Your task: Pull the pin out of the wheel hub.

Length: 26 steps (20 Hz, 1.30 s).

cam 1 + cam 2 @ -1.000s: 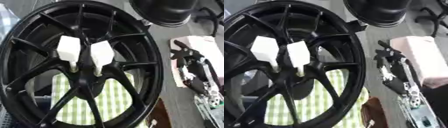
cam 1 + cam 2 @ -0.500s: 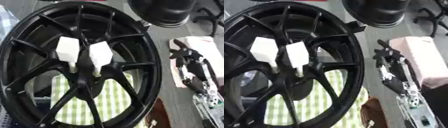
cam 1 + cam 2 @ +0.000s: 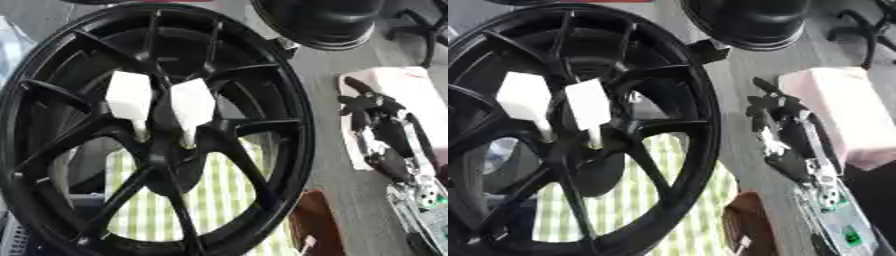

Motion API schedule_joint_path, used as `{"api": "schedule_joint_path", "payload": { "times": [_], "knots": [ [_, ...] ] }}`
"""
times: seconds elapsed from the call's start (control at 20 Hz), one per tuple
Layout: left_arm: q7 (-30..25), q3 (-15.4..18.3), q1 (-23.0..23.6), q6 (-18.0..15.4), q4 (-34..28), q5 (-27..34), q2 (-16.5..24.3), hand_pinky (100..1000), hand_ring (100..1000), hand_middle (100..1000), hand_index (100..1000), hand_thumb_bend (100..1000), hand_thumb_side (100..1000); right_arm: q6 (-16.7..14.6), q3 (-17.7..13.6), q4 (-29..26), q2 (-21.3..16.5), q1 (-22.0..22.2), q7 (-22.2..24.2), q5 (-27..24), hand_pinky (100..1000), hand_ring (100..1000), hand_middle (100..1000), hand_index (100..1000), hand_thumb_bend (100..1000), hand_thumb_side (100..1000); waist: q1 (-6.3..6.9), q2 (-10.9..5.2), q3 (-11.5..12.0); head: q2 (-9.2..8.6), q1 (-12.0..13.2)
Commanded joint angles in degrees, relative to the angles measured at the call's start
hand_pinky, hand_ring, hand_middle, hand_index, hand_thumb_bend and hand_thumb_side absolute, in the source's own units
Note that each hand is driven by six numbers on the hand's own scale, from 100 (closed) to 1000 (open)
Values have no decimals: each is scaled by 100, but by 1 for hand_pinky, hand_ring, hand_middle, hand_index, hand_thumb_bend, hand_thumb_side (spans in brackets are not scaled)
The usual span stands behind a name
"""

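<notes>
Still, we list two white pins [image 3: 192,102] seated in the wheel hub [image 3: 162,150], right hand [image 3: 385,135] apart, fingers relaxed.

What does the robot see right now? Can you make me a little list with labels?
wheel: black wheel hub, standing up, fills the left of the view
pins: two white pins side by side in the hub's middle, both still in
right hand: right hand, black, to the right of the wheel, touching nothing
left hand: not in view
under the wheel: green checked cloth
behind: another black wheel
</notes>
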Motion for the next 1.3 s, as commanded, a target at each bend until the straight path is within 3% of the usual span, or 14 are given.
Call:
{"api": "schedule_joint_path", "payload": {
  "times": [0.05,0.35,0.5,0.7,1.3],
  "knots": [
    [-898,-67,-398,-37,-94,-127,778,797,643,647,764,299,725,-14,-31,-86,-148,45,-69,59,844,957,491,587,100,410,40,-158,11,45,-60],
    [-2623,-332,-1708,10,-94,217,1211,803,677,675,791,344,716,45,45,-86,-149,85,-57,161,843,958,488,585,100,432,42,-157,5,-73,-50],
    [-3299,-463,-2397,24,-94,487,1115,808,686,682,805,355,712,74,46,-86,-109,129,-94,206,845,959,488,585,100,440,35,-169,-24,-140,-60],
    [-4102,-735,-3062,325,-94,563,995,813,712,702,820,380,717,38,74,-86,-143,170,-94,247,845,959,489,584,100,441,65,-188,-65,-136,-35],
    [-5305,-1507,-4238,1041,-94,499,688,809,724,707,814,396,713,20,122,-86,-198,255,-59,334,847,960,491,587,100,451,137,-235,-160,60,19]
  ]
}}
